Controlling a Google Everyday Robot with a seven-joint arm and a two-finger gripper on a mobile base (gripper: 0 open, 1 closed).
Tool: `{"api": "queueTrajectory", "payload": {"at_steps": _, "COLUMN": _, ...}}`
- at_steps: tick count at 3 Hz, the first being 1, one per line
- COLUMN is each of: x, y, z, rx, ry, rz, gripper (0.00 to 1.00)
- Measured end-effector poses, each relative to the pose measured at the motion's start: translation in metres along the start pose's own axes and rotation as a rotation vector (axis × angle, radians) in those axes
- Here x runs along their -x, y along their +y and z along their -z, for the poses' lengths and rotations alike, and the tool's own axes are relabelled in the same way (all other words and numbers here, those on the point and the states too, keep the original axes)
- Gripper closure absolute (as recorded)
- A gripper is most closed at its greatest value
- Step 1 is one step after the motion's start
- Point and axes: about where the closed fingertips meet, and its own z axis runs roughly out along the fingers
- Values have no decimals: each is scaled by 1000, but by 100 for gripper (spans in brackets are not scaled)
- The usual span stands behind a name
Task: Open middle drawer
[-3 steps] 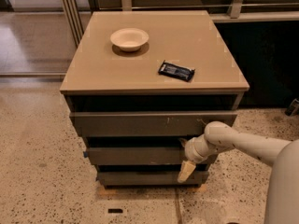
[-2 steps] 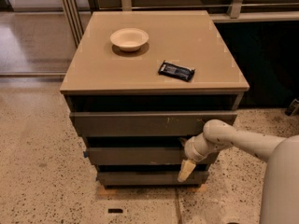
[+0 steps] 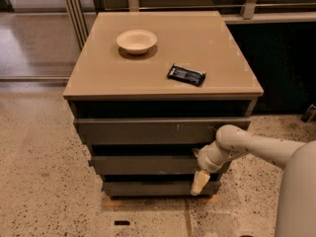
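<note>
Hanging at the right end of the middle drawer [image 3: 143, 165], which sits between the top drawer [image 3: 148, 131] and the bottom drawer [image 3: 148, 187], the end effector [image 3: 199, 184], its jaws wide open, could slip off that flat handleless front or drag the bottom drawer instead.

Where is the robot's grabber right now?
The pale cream gripper is low on the right of the camera view, at the right end of the wide grey-brown middle drawer, below the scratched top drawer.
</note>
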Motion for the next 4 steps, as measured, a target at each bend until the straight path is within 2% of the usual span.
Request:
{"api": "queueTrajectory", "payload": {"at_steps": 2, "x": -6, "y": 34, "z": -2, "rx": 116, "ry": 12, "rz": -47, "gripper": 0}}
{"api": "queueTrajectory", "payload": {"at_steps": 3, "x": -5, "y": 34, "z": -1, "rx": 116, "ry": 12, "rz": -47, "gripper": 0}}
{"api": "queueTrajectory", "payload": {"at_steps": 4, "x": -6, "y": 60, "z": 12, "rx": 192, "ry": -5, "rz": -61, "gripper": 0}}
